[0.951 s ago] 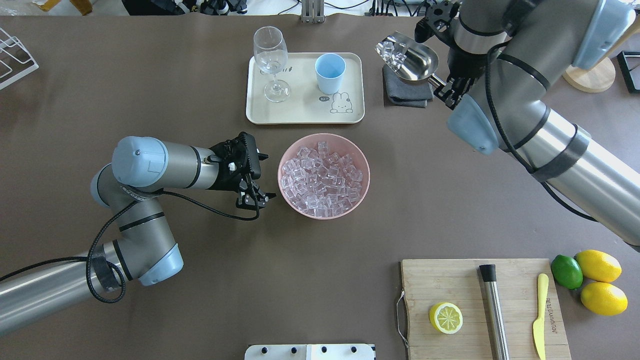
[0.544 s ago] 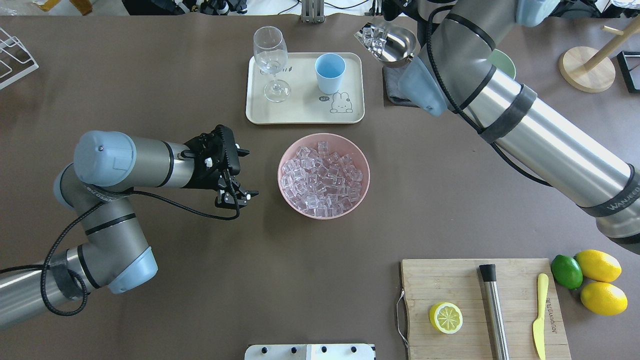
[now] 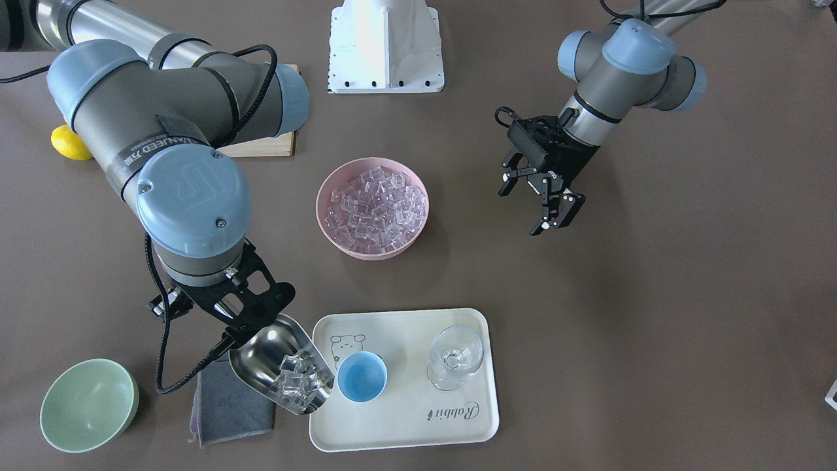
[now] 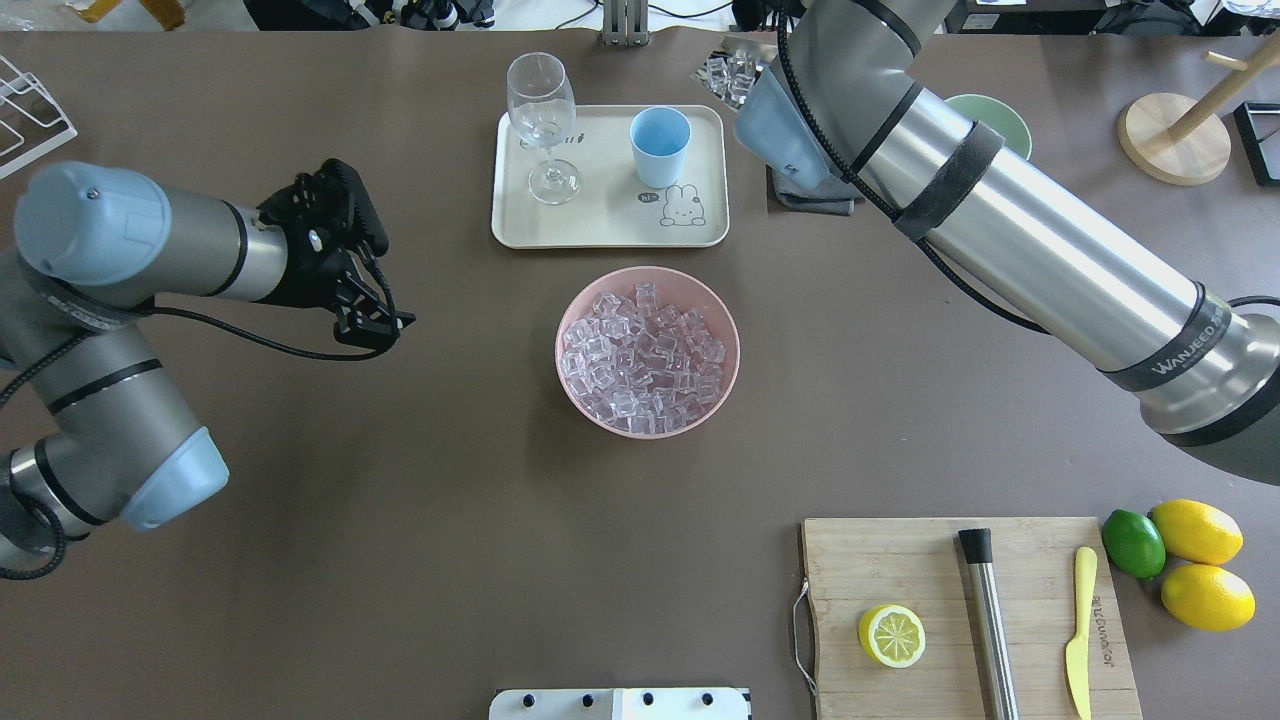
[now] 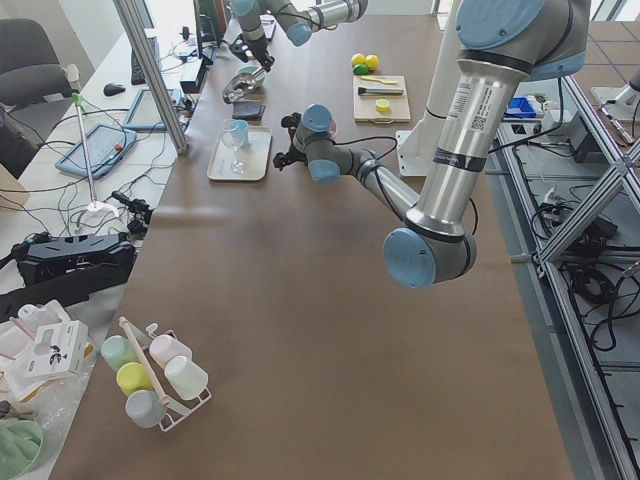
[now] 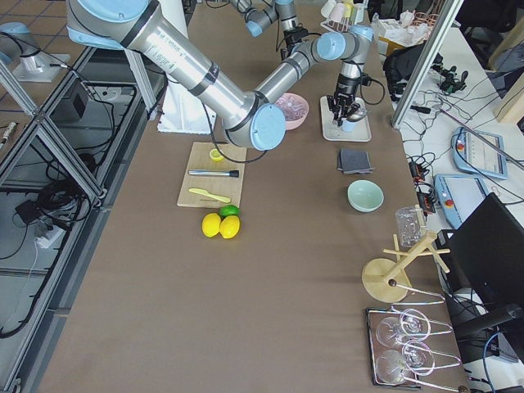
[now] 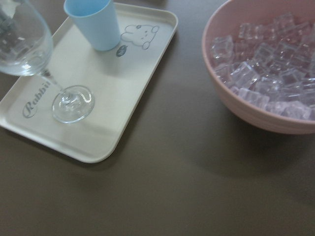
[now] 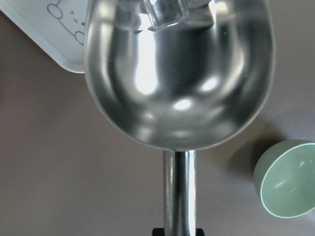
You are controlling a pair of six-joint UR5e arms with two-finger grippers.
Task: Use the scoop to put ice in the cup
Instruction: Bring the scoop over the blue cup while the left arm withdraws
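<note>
right tool [image 3: 243, 318] clamping the scoop [image 3: 278, 369] by its handle, lower left of front-facing view, ice [image 3: 299, 383] sitting in its trough, mouth hovering just beside the cup [image 3: 361, 376] on the tray [image 3: 405, 418], left tool [image 3: 554, 212] hanging wide open, upper right

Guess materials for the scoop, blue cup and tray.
scoop: looks like polished stainless steel, mirror reflections across the trough.
cup: probably matte plastic, uniform light blue, no glare.
tray: cream, matte, printed rabbit; plastic or melamine, can't tell.
</note>
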